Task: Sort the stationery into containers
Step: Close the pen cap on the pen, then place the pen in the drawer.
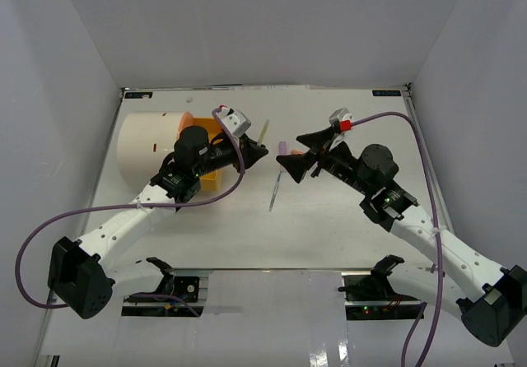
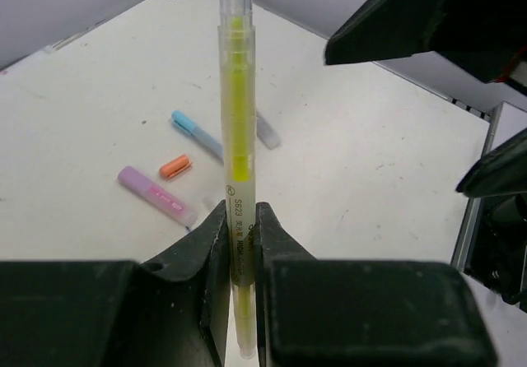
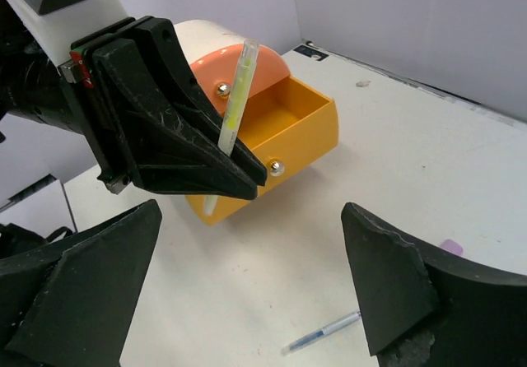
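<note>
My left gripper point(image 2: 240, 227) is shut on a yellow highlighter point(image 2: 237, 120), which stands upright in it above the table. In the right wrist view the highlighter point(image 3: 239, 95) and the left gripper point(image 3: 247, 174) hang in front of an open orange drawer point(image 3: 306, 132) of the cream drum point(image 1: 148, 145). My right gripper point(image 3: 251, 219) faces it, open and with nothing between its fingers point(image 3: 387, 285). A thin blue pen point(image 3: 325, 332) lies on the table below. A pink marker point(image 2: 156, 194), an orange piece point(image 2: 175, 166) and a light blue marker point(image 2: 198, 134) lie further off.
The drum's orange face point(image 3: 226, 58) carries brass knobs point(image 3: 277, 168). The orange drawer point(image 1: 212, 179) sticks out under the left arm. In the top view the two grippers point(image 1: 262, 153) point(image 1: 290, 150) are close together mid-table. White walls surround the table.
</note>
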Controlling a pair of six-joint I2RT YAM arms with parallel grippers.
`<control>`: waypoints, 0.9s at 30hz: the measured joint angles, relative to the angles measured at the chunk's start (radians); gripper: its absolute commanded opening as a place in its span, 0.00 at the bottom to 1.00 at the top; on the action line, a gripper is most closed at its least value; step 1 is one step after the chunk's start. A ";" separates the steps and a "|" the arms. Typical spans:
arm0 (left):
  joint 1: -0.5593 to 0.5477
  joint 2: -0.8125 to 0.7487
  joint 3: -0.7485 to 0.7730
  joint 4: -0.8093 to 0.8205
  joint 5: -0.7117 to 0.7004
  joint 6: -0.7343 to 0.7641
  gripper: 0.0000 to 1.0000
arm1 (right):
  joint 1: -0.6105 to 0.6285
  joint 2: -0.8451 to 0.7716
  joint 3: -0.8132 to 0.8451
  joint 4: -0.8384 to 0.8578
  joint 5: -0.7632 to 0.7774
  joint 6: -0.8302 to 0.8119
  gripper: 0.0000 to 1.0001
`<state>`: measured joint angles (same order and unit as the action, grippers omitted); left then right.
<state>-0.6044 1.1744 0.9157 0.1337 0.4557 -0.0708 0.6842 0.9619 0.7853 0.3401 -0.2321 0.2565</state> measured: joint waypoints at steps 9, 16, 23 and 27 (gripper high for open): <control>0.000 0.005 0.135 -0.273 -0.192 -0.009 0.03 | -0.003 -0.086 -0.025 -0.132 0.108 -0.083 0.90; 0.035 0.079 0.288 -0.530 -0.346 -0.021 0.04 | -0.003 -0.129 -0.090 -0.206 0.148 -0.108 0.90; 0.206 0.236 0.447 -0.752 -0.426 -0.019 0.11 | -0.003 -0.185 -0.147 -0.239 0.163 -0.127 0.90; 0.257 0.317 0.500 -0.835 -0.452 -0.019 0.16 | -0.004 -0.211 -0.171 -0.243 0.166 -0.135 0.90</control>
<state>-0.3470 1.4914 1.4162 -0.7013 0.0032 -0.0895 0.6804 0.7513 0.6144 0.0971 -0.0658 0.1215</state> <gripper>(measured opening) 0.227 0.903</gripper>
